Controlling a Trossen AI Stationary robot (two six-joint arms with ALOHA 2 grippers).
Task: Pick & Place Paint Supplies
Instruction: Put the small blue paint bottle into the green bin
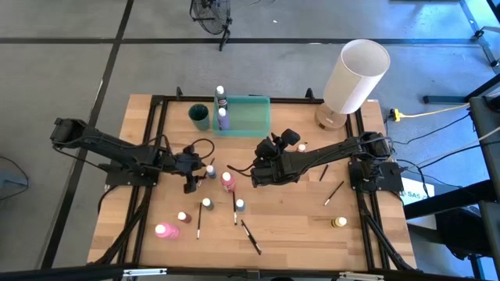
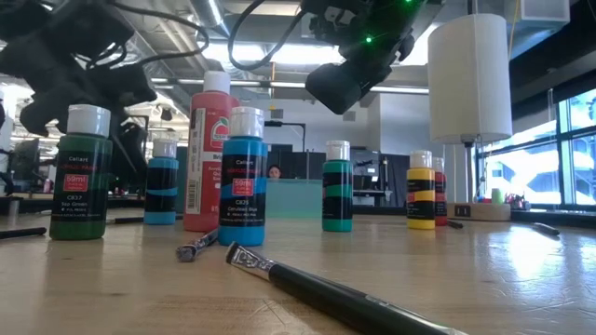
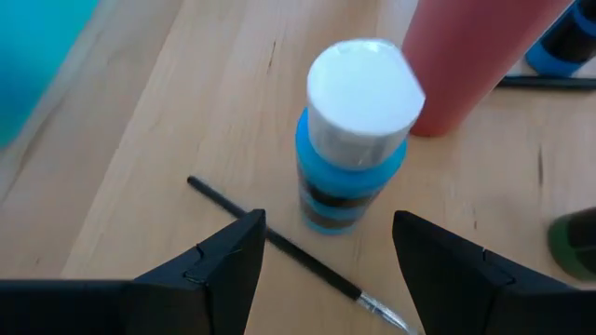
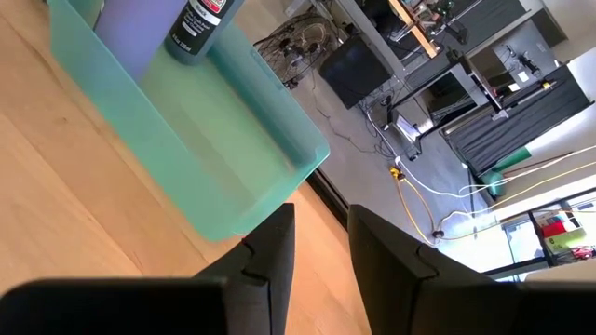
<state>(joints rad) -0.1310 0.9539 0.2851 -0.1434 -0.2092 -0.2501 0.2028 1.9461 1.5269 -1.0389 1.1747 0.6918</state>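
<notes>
The low view shows labels: "Cobalt Blue" on the front blue bottle. Left gripper hangs spread over a blue bottle beside the tray; right gripper, narrowly parted, holds nothing.

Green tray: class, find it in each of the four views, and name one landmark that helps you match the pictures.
High view: green tray at the table's far edge, centre.
Low view: in the background, between the front bottles.
Left wrist view: only a teal blur at one corner; cannot tell if it is the tray.
Right wrist view: fills the upper left, beyond the fingers.
Landmark: the purple bottle standing in it, in the high and right wrist views.
</notes>
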